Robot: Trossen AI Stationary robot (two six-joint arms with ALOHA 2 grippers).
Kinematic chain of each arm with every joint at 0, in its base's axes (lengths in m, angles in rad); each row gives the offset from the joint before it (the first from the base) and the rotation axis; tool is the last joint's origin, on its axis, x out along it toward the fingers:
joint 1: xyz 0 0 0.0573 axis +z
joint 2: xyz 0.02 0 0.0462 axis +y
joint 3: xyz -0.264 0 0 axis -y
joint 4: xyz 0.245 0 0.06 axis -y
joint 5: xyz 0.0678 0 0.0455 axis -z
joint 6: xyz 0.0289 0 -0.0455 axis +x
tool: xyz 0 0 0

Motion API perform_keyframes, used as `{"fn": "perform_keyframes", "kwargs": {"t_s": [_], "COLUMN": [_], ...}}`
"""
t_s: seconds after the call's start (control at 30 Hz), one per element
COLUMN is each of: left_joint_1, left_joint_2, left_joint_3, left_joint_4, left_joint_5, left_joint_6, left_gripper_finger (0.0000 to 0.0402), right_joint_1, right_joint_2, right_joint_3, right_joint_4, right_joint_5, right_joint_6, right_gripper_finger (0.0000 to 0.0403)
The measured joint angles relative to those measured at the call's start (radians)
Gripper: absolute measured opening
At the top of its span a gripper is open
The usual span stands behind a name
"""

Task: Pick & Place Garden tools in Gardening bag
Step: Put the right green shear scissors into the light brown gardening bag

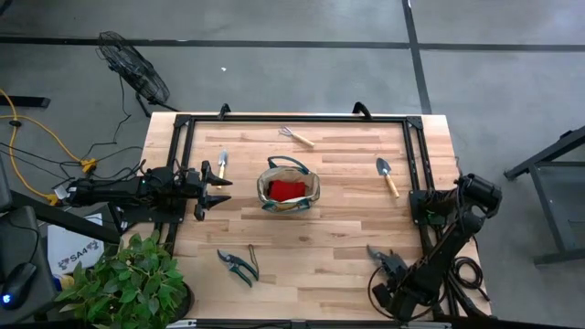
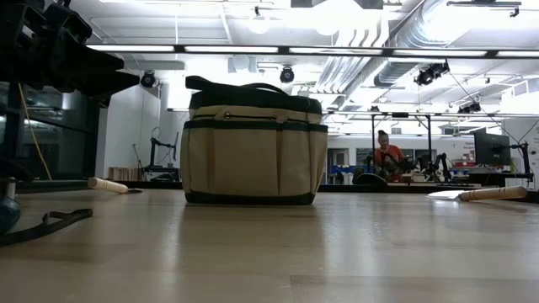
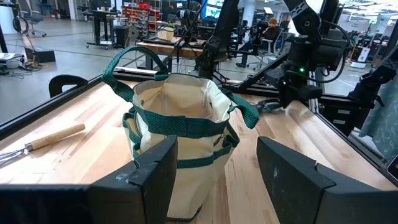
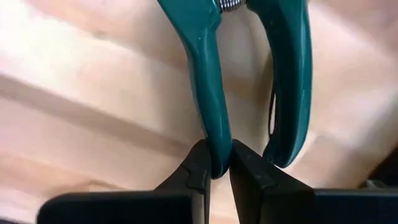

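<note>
**Right gripper pinches a shears handle at the near right corner**

Down at the near right corner of the worktop (image 1: 347, 219), the right gripper (image 4: 216, 167) has its two dark fingers squeezed onto one teal handle of the pruning shears (image 4: 214, 87), the second handle curving free just beside it. From above, that pair lies flat on the wood by the gripper.

Over on the left, the left gripper (image 1: 218, 189) hovers with its fingers standing wide and nothing between them, pointed at the gardening bag (image 1: 289, 185), which stands upright mid-worktop. The red glove (image 1: 286, 189) sits inside it.

Further out: a second pair of shears (image 1: 238, 266) lies near left, a trowel (image 1: 222, 162) just beyond the left gripper, the rake (image 1: 295, 137) at the far edge, another trowel (image 1: 388, 175) right of the bag. A person in red sits far off in the room behind.
</note>
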State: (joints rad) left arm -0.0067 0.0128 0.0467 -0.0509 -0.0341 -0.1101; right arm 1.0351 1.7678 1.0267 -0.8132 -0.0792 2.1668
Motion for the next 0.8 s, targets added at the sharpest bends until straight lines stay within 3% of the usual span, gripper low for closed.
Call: {"fn": "perform_keyframes", "kwargs": {"t_s": [0.3,0.53,0.8], "left_joint_1": [0.0,0.0,0.0], "left_joint_2": [0.0,0.0,0.0], "left_joint_3": [0.0,0.0,0.0], "left_joint_4": [0.0,0.0,0.0], "left_joint_5": [0.0,0.0,0.0], "left_joint_6": [0.0,0.0,0.0], "left_gripper_finger": [0.0214,0.0214,0.0214], "right_joint_1": [-0.067,-0.147,-0.201], "right_joint_2": [-0.056,-0.114,-0.215], "right_joint_3": [0.001,0.002,0.003], "right_joint_4": [-0.151,-0.136,-0.041], "right_joint_5": [-0.009,0.04,0.215], "right_joint_6": [-0.165,-0.308,-0.468], "right_gripper_finger": [0.0029,0.0029,0.0028]}}
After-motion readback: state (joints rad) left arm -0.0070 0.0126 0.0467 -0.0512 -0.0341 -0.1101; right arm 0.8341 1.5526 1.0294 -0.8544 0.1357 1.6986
